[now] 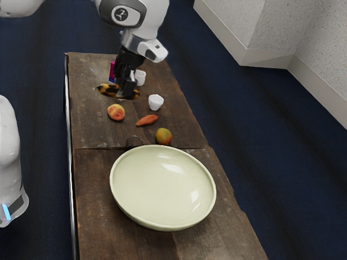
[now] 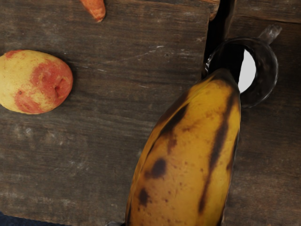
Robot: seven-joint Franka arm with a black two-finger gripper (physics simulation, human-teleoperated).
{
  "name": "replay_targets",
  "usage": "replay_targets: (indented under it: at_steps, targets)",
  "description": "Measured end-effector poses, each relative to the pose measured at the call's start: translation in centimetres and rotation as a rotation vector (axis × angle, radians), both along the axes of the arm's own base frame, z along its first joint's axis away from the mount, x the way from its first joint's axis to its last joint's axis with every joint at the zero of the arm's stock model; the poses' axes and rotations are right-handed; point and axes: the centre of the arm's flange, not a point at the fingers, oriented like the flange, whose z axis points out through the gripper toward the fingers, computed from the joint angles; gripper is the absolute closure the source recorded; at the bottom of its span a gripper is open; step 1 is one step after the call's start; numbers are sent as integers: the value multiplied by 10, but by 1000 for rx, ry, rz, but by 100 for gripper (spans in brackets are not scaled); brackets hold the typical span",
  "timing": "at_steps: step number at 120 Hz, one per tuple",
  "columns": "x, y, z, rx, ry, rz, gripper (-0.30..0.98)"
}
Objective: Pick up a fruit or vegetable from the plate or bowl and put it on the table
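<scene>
Rough, scuffed wood tabletop (image 1: 92,202); glossy, smooth cream bowl (image 1: 157,187).

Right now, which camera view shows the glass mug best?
The wrist view: it shows the glass mug close up, with its round rim and handle, though the banana covers a bit of the rim. In the exterior view it is small and dark near the pale bowl, and I cannot make out its handle.
</scene>
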Motion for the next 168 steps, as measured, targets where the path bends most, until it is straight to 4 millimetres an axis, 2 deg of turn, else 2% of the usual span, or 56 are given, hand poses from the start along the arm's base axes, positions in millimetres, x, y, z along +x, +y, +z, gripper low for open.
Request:
replay_targets:
  at_steps: [6,19,28,49,70,102,110,121,130,146,168]
  targets:
    - [-8,27,-6,-23,33,68,61]
    - [-21,66,-28,-64,92,172,62]
    - [-26,77,-47,-81,128,212,63]
    - [-29,77,-75,-99,164,249,64]
    - [-26,76,-84,-107,160,274,61]
    - [-8,76,-115,-122,190,305,61]
    - [-6,76,-116,-124,184,309,50]
    - [-3,74,-116,-124,169,311,27]
    - [-2,74,-115,-122,161,314,16]
    - [-1,74,-114,-120,151,318,6]
    - [1,75,-108,-116,134,324,2]
